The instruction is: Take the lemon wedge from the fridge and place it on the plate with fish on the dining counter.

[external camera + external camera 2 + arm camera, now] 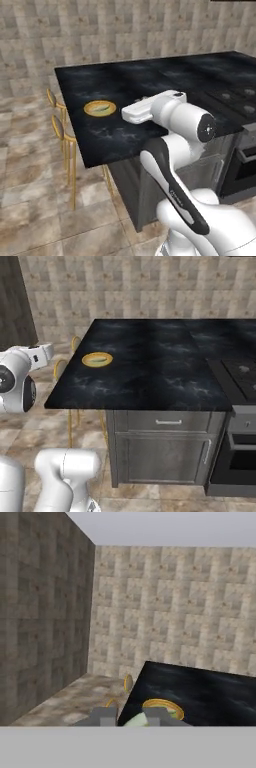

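Beige stone tiling is covering the back wall, and the black marble-patterned desk is stretching across the middle of the left base view. Near the desk's left edge the plate with fish is sitting, a small yellow round with a pale strip on it; the fish's detail is too small to be making out. In the right base view the same plate is lying left of centre, well apart from the cooktop, which is being cut off at the right edge. Yellow stools are standing partly tucked under the desk's left side, their seats partly hidden.

The white arm is blocking the lower right of the left base view, and the fingertips are hidden beneath the hand itself. In the hand view the hand is showing at the bottom with its fingers nearly pressed together, pinching the lemon wedge, a pale yellow-green sliver partly cut off by the frame's lower band. The plate's rim is lying just beyond it.
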You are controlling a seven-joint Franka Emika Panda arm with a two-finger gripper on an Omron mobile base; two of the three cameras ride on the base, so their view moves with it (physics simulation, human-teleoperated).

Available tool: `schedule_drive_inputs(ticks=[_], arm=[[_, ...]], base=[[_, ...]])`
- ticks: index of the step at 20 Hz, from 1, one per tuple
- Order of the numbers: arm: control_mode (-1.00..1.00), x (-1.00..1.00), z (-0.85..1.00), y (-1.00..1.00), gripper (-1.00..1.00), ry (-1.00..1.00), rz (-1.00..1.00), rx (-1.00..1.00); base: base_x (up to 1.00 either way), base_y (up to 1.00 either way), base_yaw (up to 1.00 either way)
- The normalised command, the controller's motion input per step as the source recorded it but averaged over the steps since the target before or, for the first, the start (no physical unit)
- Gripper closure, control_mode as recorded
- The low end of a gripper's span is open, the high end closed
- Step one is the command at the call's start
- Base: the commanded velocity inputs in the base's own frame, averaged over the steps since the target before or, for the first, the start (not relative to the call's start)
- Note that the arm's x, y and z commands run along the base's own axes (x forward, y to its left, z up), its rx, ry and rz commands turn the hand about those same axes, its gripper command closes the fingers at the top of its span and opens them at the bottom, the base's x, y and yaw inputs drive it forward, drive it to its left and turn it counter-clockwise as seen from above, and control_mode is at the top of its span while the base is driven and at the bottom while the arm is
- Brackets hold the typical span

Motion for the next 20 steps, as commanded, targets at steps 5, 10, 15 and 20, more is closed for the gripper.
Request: schedule_drive_inputs(ticks=[5,10,15,20], arm=[[1.00,0.00,0.00,0.00,1.00,0.00,0.00,0.00],[1.00,0.00,0.00,0.00,1.00,0.00,0.00,0.00],[1.00,0.00,0.00,0.00,1.00,0.00,0.00,0.00],[1.00,0.00,0.00,0.00,1.00,0.00,0.00,0.00]], base=[[0.93,0.10,-0.02],[1.00,-0.04,0.00],[0.36,0.00,-0.01],[0.08,-0.12,-0.05]])
